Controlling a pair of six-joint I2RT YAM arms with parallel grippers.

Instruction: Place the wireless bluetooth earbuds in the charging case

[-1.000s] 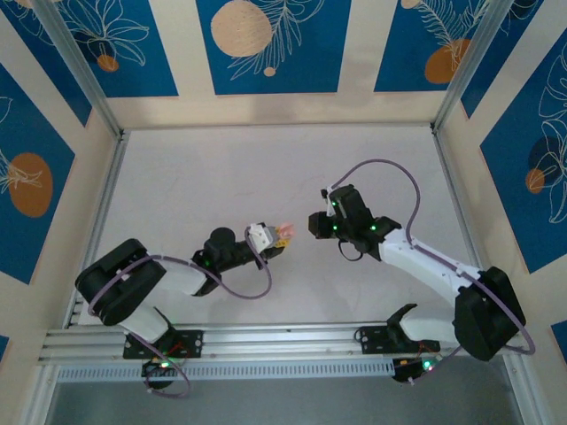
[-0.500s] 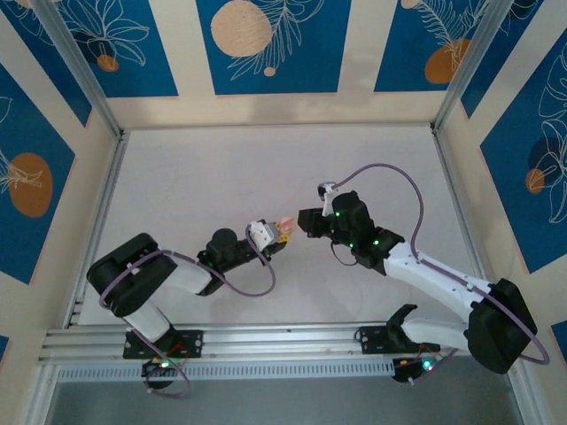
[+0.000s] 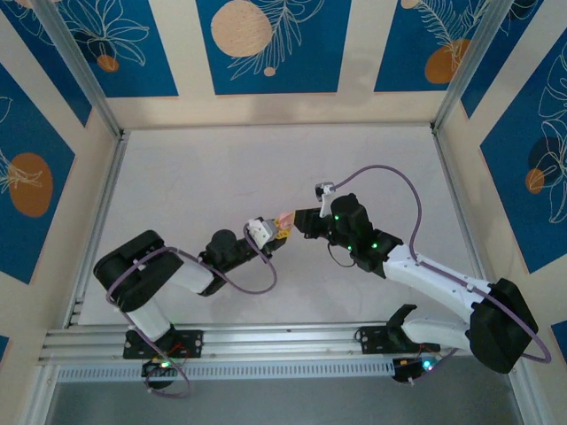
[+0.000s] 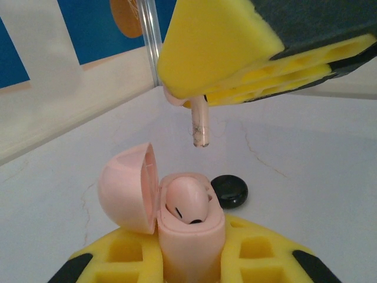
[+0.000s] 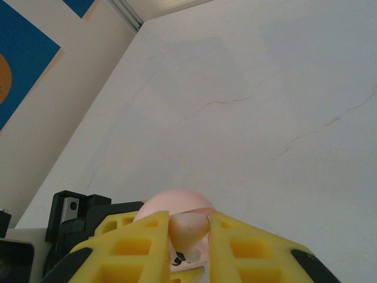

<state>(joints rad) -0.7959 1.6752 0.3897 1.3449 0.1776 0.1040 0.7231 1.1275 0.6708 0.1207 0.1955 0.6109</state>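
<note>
While my left gripper (image 4: 191, 262) clamps the glossy pale pink charging case (image 4: 189, 233) between ribbed yellow foam pads, its domed lid (image 4: 126, 188) hinged open and one pink earbud (image 4: 185, 200) seated inside, my right gripper (image 5: 187, 247) pinches a second pink earbud (image 4: 200, 127), stem down, just above it. Behind, a smooth black round case (image 4: 231, 191) lies on the white table (image 4: 312, 153).

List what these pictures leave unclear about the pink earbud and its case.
- Left wrist view: head of the held earbud, covered by the right gripper.
- Left wrist view: second socket of the pink case, behind the seated bud.
- Top view: the earbud, too small.
</note>
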